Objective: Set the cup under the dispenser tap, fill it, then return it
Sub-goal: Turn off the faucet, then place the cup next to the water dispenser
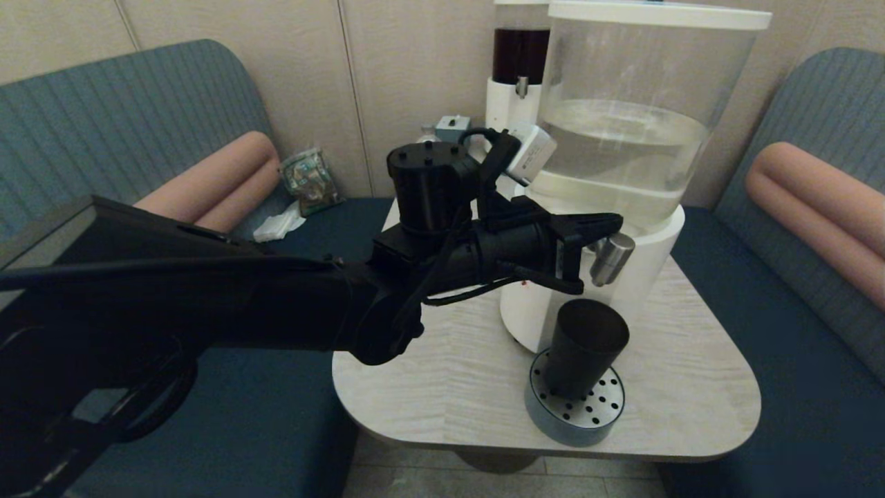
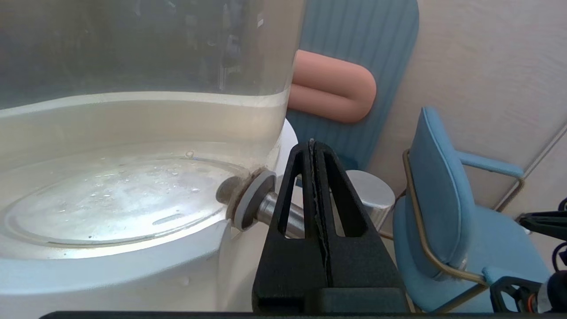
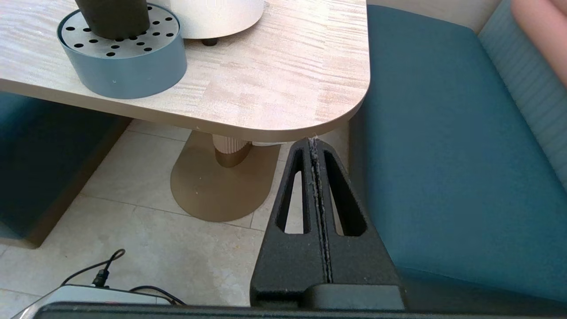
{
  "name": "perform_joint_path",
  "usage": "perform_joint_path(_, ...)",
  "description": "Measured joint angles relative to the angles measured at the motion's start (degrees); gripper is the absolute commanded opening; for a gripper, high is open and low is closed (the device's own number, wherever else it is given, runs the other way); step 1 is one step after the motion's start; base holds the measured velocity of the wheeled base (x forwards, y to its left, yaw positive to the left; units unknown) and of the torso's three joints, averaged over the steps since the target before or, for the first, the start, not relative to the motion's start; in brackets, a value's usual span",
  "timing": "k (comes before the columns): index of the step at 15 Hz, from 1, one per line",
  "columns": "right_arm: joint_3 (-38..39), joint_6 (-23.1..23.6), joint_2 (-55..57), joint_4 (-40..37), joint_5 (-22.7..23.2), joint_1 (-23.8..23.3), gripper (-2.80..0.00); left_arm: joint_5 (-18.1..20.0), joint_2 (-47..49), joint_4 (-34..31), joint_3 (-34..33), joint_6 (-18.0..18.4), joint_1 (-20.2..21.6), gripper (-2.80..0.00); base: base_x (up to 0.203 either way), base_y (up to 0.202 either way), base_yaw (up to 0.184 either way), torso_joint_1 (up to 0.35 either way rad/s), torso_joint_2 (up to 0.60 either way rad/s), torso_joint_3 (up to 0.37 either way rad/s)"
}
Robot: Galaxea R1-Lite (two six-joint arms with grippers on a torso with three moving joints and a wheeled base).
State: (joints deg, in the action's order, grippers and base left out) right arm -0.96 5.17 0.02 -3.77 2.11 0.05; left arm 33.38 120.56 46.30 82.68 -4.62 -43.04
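Left arm (image 1: 207, 304) stretched across, jaws (image 1: 600, 223) pressed flat together, holding nothing, tip right at the tap (image 1: 611, 259), crossing its neck in the wrist view. Right jaws (image 3: 313, 146) shut too, empty, low by the worktop (image 3: 288, 79) edge, over the floor. Big tank (image 1: 622, 131) behind. Cup (image 1: 584, 346) upright on the holed tray (image 1: 588, 418), under the tap.

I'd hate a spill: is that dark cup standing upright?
Upright. The cup stands with its open mouth up on the round perforated drip tray, below the dispenser tap.
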Motion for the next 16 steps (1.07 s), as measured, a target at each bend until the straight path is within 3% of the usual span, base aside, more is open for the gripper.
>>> perform_joint_path(6, 0.0, -0.02, 0.0, 0.0, 0.0, 0.02, -2.8, -0.35, -6.06, 0.03, -7.12, -0.55, 0.82, -2.8, 0.0, 0.0, 0.0, 0.0, 0.0, 0.0)
perform_joint_path(10, 0.0, 0.0, 0.0, 0.0, -0.04, -0.02, -2.8, -3.44, -14.83, 0.37, -15.77, -1.74, 2.42, -2.8, 0.0, 0.0, 0.0, 0.0, 0.0, 0.0)
perform_joint_path(13, 0.0, 0.0, 0.0, 0.0, -0.02, 0.05, -2.8, -6.02, -25.58, 0.45, -26.48, -3.04, 3.99, -2.8, 0.0, 0.0, 0.0, 0.0, 0.0, 0.0)
perform_joint_path(16, 0.0, 0.0, 0.0, 0.0, -0.03, 0.02, -2.8, -6.89, -39.81, 0.28, -40.85, -3.94, 8.13, -2.8, 0.0, 0.0, 0.0, 0.0, 0.0, 0.0)
